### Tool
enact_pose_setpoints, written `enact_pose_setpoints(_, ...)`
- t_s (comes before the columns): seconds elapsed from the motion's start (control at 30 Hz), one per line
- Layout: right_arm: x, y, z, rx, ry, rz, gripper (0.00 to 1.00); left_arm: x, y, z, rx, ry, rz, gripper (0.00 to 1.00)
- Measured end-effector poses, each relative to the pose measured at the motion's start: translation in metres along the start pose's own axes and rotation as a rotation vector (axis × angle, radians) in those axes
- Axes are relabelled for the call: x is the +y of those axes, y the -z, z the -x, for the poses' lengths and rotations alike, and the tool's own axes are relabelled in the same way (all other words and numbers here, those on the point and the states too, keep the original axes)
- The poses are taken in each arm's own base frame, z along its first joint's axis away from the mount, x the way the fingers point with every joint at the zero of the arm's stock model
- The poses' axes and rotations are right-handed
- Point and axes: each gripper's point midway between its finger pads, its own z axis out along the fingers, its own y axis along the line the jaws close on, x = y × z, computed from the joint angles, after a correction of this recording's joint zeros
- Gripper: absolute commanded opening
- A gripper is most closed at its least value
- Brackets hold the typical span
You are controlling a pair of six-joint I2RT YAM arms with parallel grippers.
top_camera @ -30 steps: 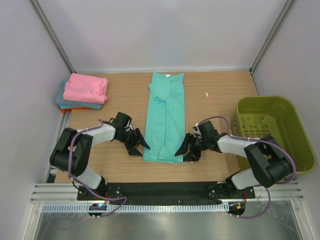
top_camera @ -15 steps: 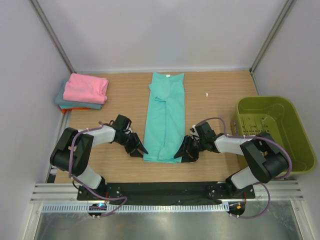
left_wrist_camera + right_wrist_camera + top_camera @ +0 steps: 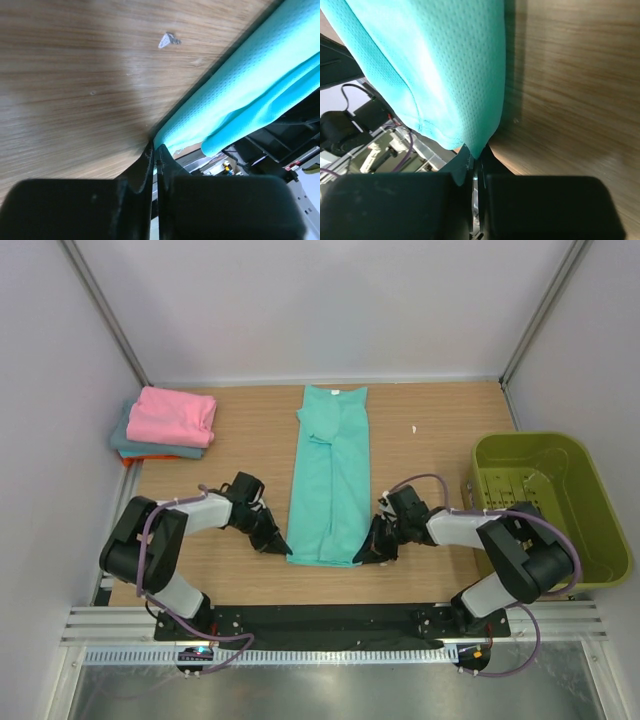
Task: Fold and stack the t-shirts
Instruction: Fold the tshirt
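A teal-green t-shirt [image 3: 331,475] lies on the table as a long narrow strip, collar at the far end. My left gripper [image 3: 287,551] is shut on its near left corner, and in the left wrist view the cloth [image 3: 235,95] runs into the closed jaws of that gripper [image 3: 157,149]. At the near right corner my right gripper [image 3: 360,558] is shut on the hem; the right wrist view shows the cloth [image 3: 440,65] pinched at the tips of the gripper [image 3: 479,156]. A folded pink t-shirt [image 3: 172,416] tops a stack at the far left, with teal [image 3: 124,440] and orange [image 3: 130,459] edges below.
An olive-green plastic basket [image 3: 585,490] stands at the right edge of the table. A small white scrap [image 3: 414,428] lies on the wood right of the shirt. Grey walls close in the table on three sides. The metal rail [image 3: 330,625] runs along the near edge.
Both grippers have slid inward to the near corners of the teal-green t-shirt and closed on them. The shirt itself has barely shifted.
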Motion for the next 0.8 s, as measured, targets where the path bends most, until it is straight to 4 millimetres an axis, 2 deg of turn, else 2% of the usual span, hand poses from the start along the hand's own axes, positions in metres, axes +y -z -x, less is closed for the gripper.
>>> enact_pose_setpoints(0.17, -0.008, 0.014, 0.011, -0.063, 0.035, -0.036, 0.01, -0.006, 0.007, 0.002, -0.03, -0.031, -0.018, 0.0)
enact_pose_setpoints(0.3, -0.002, 0.038, 0.036, -0.144, 0.061, -0.023, 0.01, -0.028, 0.021, 0.007, -0.059, -0.1, -0.062, 0.0)
enact_pose_setpoints(0.43, 0.018, 0.06, 0.062, -0.215, 0.115, 0.006, 0.02, -0.065, 0.041, 0.022, -0.11, -0.19, -0.126, 0.0)
enact_pose_setpoints(0.63, 0.058, 0.086, 0.1, -0.316, 0.203, 0.063, 0.02, -0.111, 0.064, 0.042, -0.169, -0.289, -0.191, 0.0)
enact_pose_setpoints(0.8, 0.089, 0.103, 0.146, -0.397, 0.244, 0.106, 0.01, -0.146, 0.08, 0.077, -0.229, -0.318, -0.235, 0.0)
